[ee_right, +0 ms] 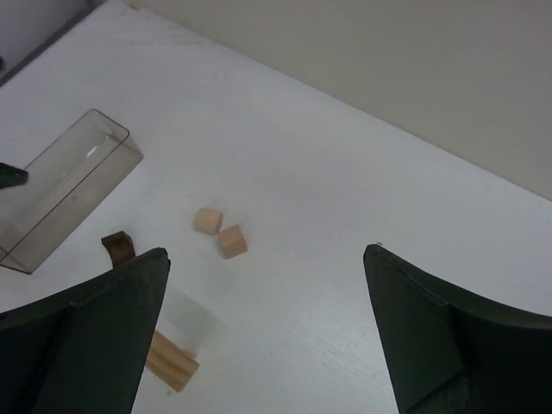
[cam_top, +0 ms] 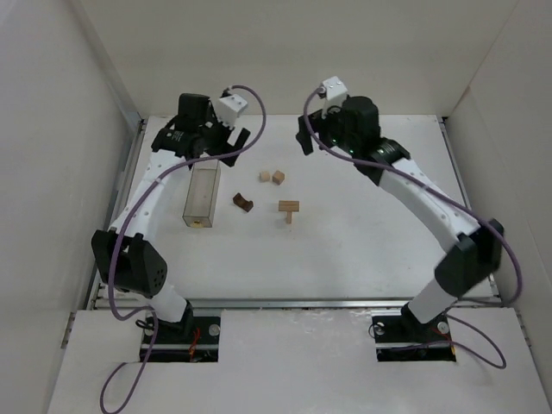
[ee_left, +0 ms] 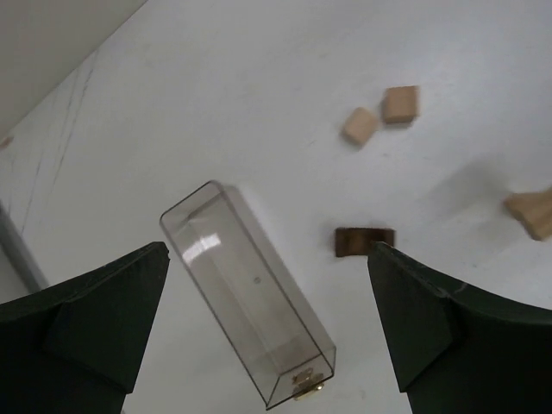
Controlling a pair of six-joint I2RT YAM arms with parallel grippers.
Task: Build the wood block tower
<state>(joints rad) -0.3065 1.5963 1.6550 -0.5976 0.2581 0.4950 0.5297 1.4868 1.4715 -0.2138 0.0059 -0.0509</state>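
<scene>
Bearing a gold spot (ee_left: 304, 392), clear box (ee_left: 246, 293) lies near arch block (ee_left: 362, 241).

A clear rectangular plastic box (cam_top: 201, 196) blocks the white table's (cam_top: 379, 224) left edge; a dark brown wooden arch (cam_top: 242, 202), two pale wooden cubes (cam_top: 278, 177) and a tan T-shaped wooden piece (cam_top: 289, 210) dot the centre. The right side lies open.

White tabletop (cam_top: 362, 233), clear rectangular plastic box (cam_top: 201, 195) on its left side, small gold-coloured bit (cam_top: 199, 222) at the box's near end, pale enclosure walls (cam_top: 52, 129)
</scene>
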